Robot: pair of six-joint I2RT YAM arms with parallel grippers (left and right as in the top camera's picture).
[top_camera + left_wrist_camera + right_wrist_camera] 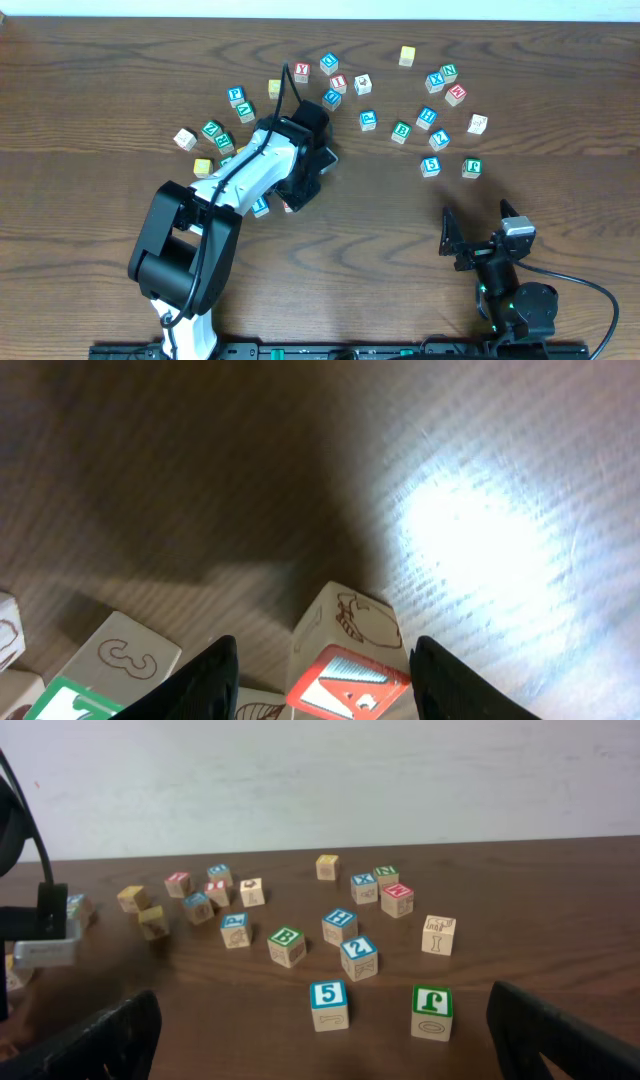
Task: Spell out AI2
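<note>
Left jaws: released, standing apart on either side of the A cube (345,685). You can see bare desk (100,60) between the cube and one side (the other side sits so near that contact cannot be told).
A cube: it rests on the desk with its red-framed face and red A turned up. From overhead you lose it under the left arm (250,170), left of centre.
One neighbour of the A cube: a green-framed cube with a 3 burnt into its side (125,655). It lies off to one side in the left wrist view.
Right jaws: released, spread wide and grasping nothing, well above the desk at the near right.
2 cube (358,952): it shows a blue-framed face with a blue 2, in the right-hand group ahead of your right jaws. It sits just behind the 5 cube (328,995), between the B cube (285,938) and the green J cube (432,1000).
I cube (338,82): it lies in the far cluster, just beside the red Y cube (302,70) (the letter is small from overhead and reads as a red I).
Layout: your three cubes lie well apart from one another, not in a row.
</note>
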